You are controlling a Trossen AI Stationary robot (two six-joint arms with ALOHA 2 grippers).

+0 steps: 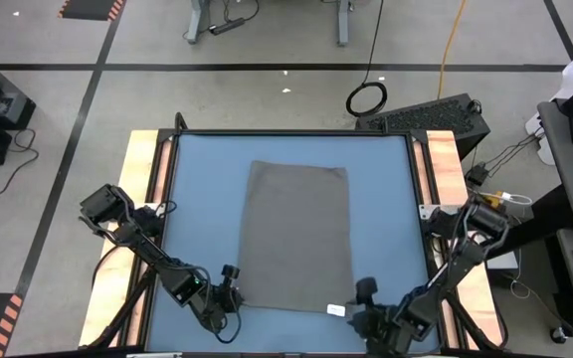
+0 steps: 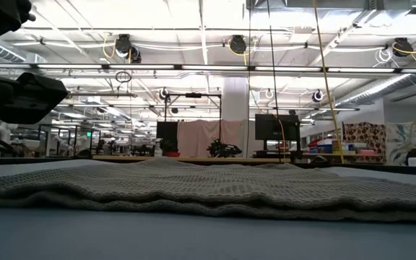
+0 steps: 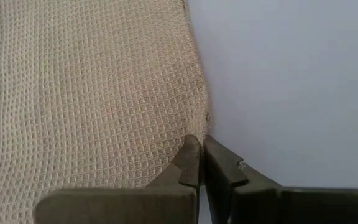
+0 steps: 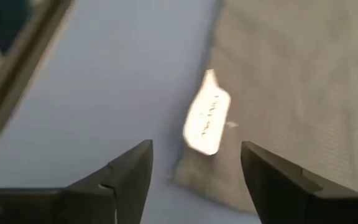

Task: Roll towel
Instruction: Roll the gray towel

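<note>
On the blue tabletop (image 1: 197,199) the grey-brown waffle-weave towel (image 1: 296,234) lies flat; the left pincer (image 3: 201,155) pinches its near corner, the right pincer (image 4: 194,165) gapes wide above the white tag (image 4: 207,118).

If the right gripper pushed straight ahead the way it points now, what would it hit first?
Most likely the small white tag at the near corner of the grey-brown waffle-weave towel. The right gripper stands open with the tag just ahead between its fingers, though depth is hard to judge.
</note>
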